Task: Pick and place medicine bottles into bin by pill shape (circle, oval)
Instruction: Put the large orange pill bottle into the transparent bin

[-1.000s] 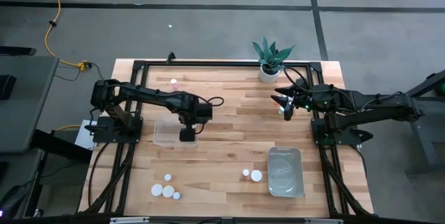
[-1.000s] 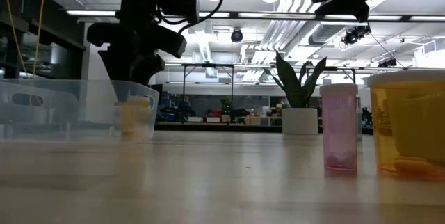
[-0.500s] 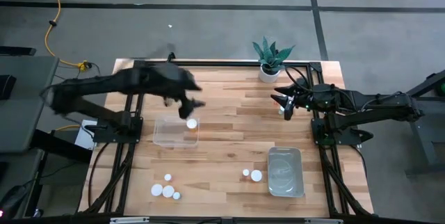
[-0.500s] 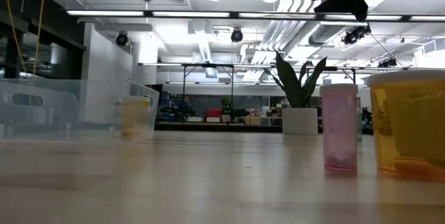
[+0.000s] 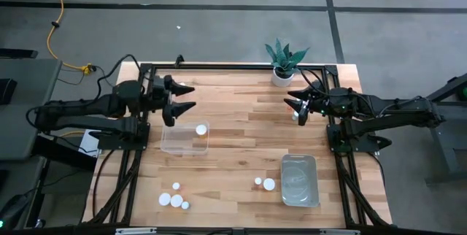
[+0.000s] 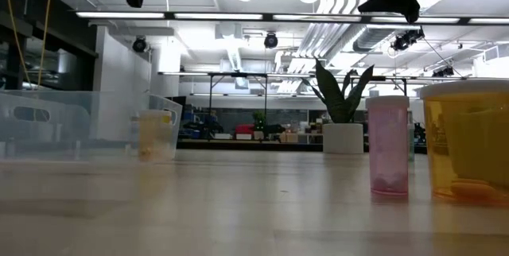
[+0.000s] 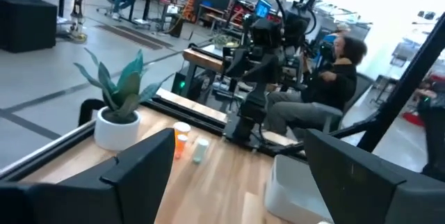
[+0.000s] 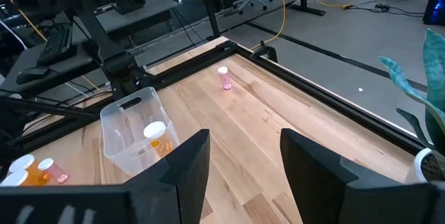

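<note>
A medicine bottle (image 5: 201,129) with a white cap stands upright in the clear left bin (image 5: 171,141); the low view shows it behind the bin wall (image 6: 155,133). Several bottles (image 5: 174,198) stand near the front left edge and two (image 5: 263,184) beside the clear right bin (image 5: 315,180). A pink bottle (image 8: 224,76) stands at the far side. Three more (image 7: 182,142) stand beside the plant. My left gripper (image 5: 193,96) is open, level, raised above the table beyond the left bin's far side. My right gripper (image 5: 290,101) hovers open near the plant, nothing between its fingers.
A potted plant (image 5: 283,63) stands at the far edge. A black frame (image 5: 219,66) runs round the table. In the low view a pink bottle (image 6: 388,145) and an orange one (image 6: 469,141) stand close to the camera. A person (image 7: 334,71) sits beyond the table's right side.
My left gripper has risen from over the left bin and drawn back toward the table's far left, tipping from pointing down to level. The white-capped bottle stays standing in the bin.
</note>
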Controlling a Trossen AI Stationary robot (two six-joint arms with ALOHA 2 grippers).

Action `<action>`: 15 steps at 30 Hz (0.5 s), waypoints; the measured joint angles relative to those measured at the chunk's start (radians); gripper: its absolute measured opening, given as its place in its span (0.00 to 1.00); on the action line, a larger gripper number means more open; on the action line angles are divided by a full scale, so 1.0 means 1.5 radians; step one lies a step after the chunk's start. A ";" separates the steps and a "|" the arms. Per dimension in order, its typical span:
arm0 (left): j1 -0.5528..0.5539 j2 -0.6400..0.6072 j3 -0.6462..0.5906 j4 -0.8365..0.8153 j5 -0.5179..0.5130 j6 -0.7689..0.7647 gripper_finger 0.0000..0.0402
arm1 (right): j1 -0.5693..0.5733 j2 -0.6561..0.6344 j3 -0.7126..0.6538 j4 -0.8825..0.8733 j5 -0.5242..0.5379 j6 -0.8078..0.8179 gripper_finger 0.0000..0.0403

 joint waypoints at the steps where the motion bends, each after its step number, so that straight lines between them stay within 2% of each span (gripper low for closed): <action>1: 0.000 -0.003 0.000 -0.003 -0.004 0.005 0.77 | 0.000 0.000 0.000 0.000 0.000 0.000 0.42; 5: 0.000 -0.004 0.000 -0.005 -0.010 0.010 0.75 | 0.000 0.000 0.000 0.005 0.000 0.003 0.42; 7: 0.000 -0.004 0.000 -0.006 -0.002 0.011 0.68 | 0.000 0.000 0.000 0.008 0.000 0.004 0.42; 10: 0.000 -0.004 0.000 -0.016 0.006 0.015 0.46 | 0.000 0.000 0.000 0.013 0.000 0.005 0.42; 13: 0.000 -0.004 0.000 -0.015 0.007 0.029 0.16 | 0.000 0.000 0.000 0.020 0.000 0.005 0.42; 15: 0.001 -0.005 0.000 -0.015 0.007 0.042 0.05 | 0.000 0.000 0.000 0.030 0.000 0.005 0.42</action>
